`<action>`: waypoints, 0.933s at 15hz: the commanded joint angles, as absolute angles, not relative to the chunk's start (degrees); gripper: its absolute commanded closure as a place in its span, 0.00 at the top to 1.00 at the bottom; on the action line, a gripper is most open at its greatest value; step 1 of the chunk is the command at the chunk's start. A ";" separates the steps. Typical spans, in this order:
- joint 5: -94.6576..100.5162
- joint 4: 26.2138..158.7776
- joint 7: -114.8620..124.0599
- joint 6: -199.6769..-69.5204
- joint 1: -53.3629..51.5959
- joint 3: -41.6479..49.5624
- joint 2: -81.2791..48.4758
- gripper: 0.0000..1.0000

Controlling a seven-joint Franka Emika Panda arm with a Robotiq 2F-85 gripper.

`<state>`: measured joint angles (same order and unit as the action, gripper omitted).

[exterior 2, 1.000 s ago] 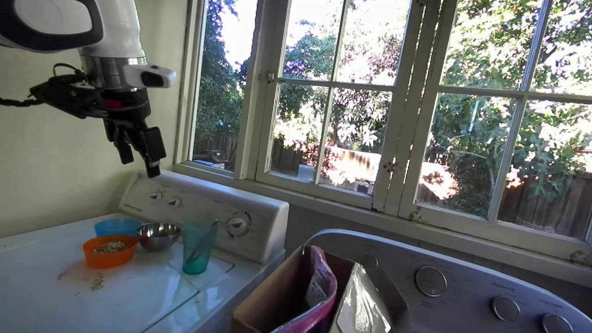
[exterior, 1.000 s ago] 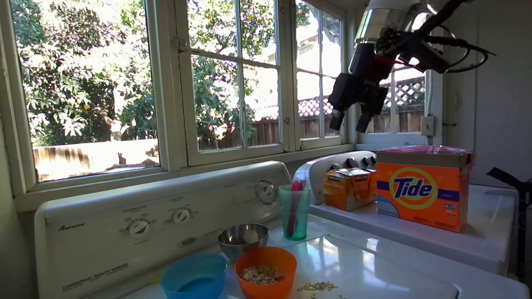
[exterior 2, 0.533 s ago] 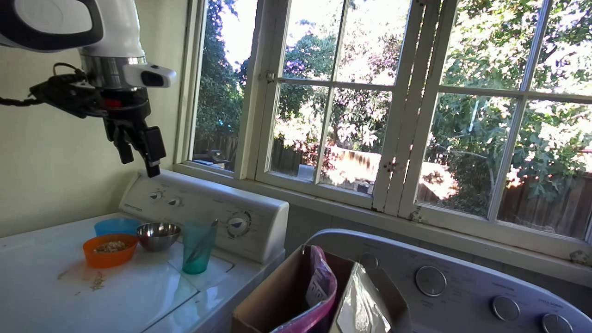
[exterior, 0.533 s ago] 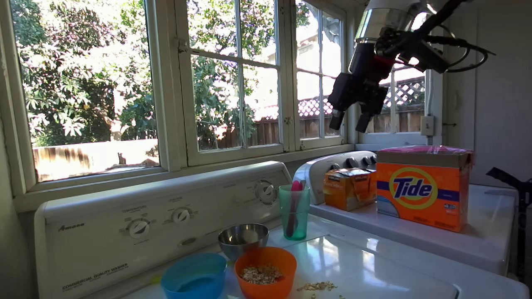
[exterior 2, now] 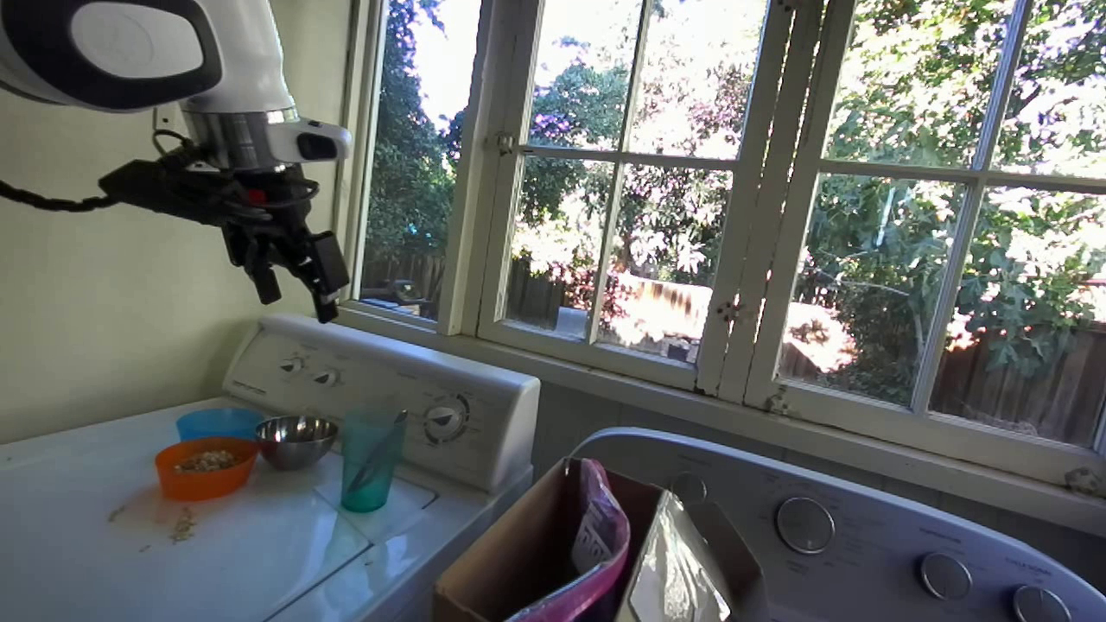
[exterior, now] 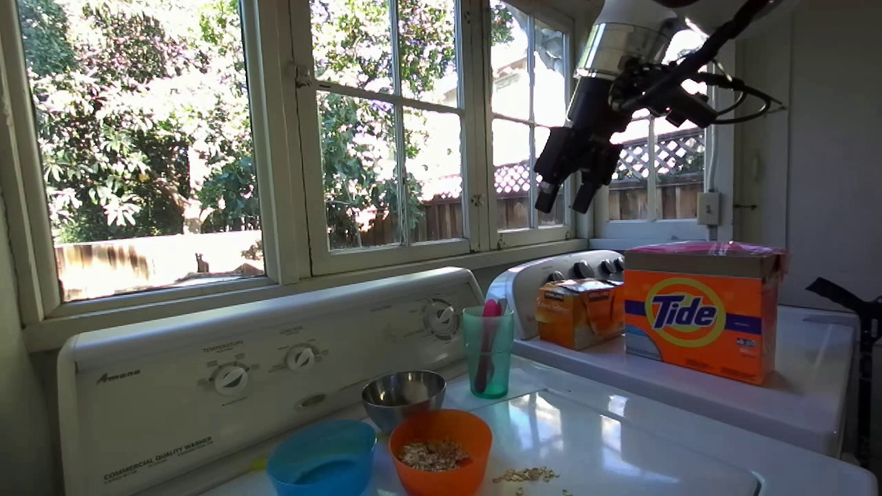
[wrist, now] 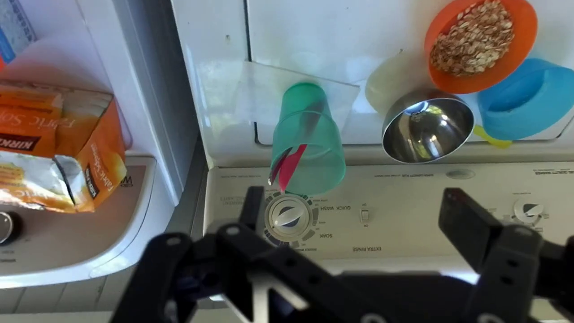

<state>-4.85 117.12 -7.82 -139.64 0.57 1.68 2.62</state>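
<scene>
The black claw [exterior 2: 298,307] has its two fingers spread far apart. In an exterior view it hangs in the air at the left of the frame, above the white washer [exterior 2: 259,553]. In the wrist view, a see-through green cup [wrist: 309,130] stands on the washer near the middle of the frame, with a pink handle [wrist: 291,167] and a dark handle [wrist: 277,167] poking out of it. To the right of the cup sits a shiny metal bowl [wrist: 428,130]. An orange bowl [wrist: 466,84] with oat flakes [wrist: 475,40] in it is at the upper right, and a blue bowl [wrist: 515,121] is just beside it at the right edge. In an exterior view, some loose flakes [exterior: 527,475] lie on the washer at the bottom of the frame. At the right of that frame, a big orange Tide box [exterior: 696,337] stands on another white machine [exterior: 592,368], with a smaller orange box [exterior: 579,317] just beside it.
</scene>
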 commanded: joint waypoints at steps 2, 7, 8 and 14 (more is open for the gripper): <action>-6.71 110.02 -15.97 -142.63 2.86 3.67 -5.24 1.00; -12.25 99.60 -22.17 -141.35 7.68 3.64 -14.61 1.00; -14.35 97.58 -24.54 -140.44 8.91 2.93 -16.37 1.00; -24.09 88.00 -34.06 -131.29 15.42 -1.85 -24.00 0.97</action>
